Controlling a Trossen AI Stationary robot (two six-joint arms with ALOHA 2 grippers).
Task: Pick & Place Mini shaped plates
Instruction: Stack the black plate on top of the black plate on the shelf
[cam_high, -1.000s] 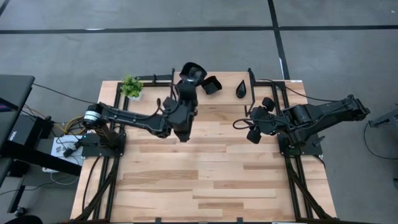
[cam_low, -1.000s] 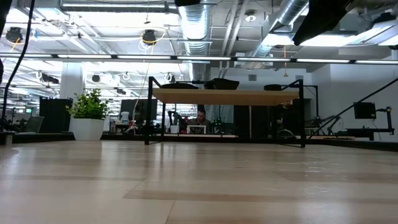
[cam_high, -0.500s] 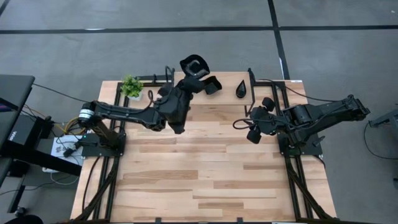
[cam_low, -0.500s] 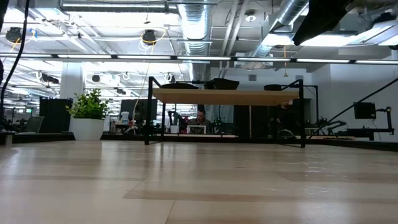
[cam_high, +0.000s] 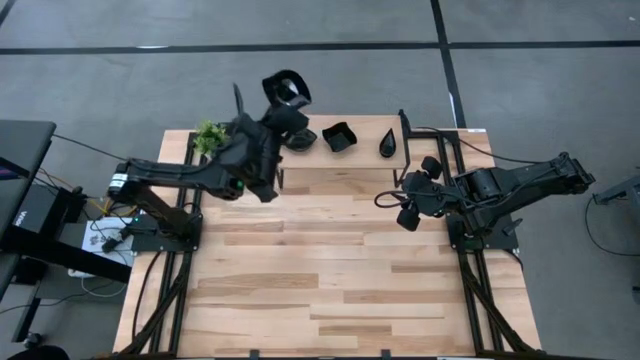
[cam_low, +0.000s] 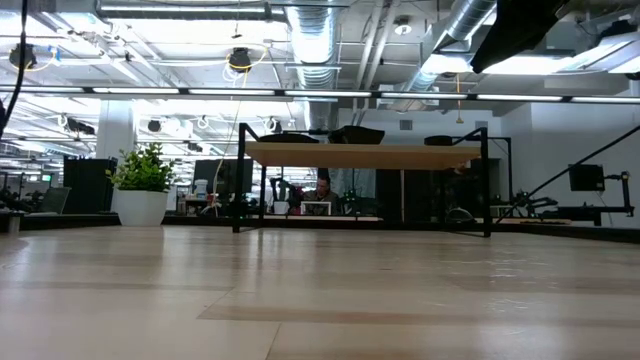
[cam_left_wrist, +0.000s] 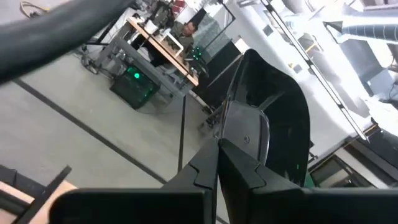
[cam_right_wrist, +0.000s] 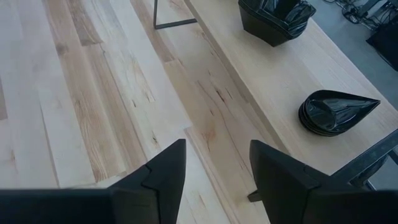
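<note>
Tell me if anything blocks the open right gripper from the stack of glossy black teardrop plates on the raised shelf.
Nothing visible does. The right gripper hangs open over bare table, and only light wood lies between it and the teardrop plate stack on the shelf.

A glossy black wavy-edged dish (cam_high: 286, 89) is held aloft, tilted, over the table's far edge, pinched at its rim (the wrist view shows its hollow side up close). On the raised shelf rest a stack of square black dishes (cam_high: 340, 137) and, well apart, a stack of teardrop-shaped black dishes (cam_high: 388, 144); another dark dish (cam_high: 299, 141) sits partly hidden.
</note>
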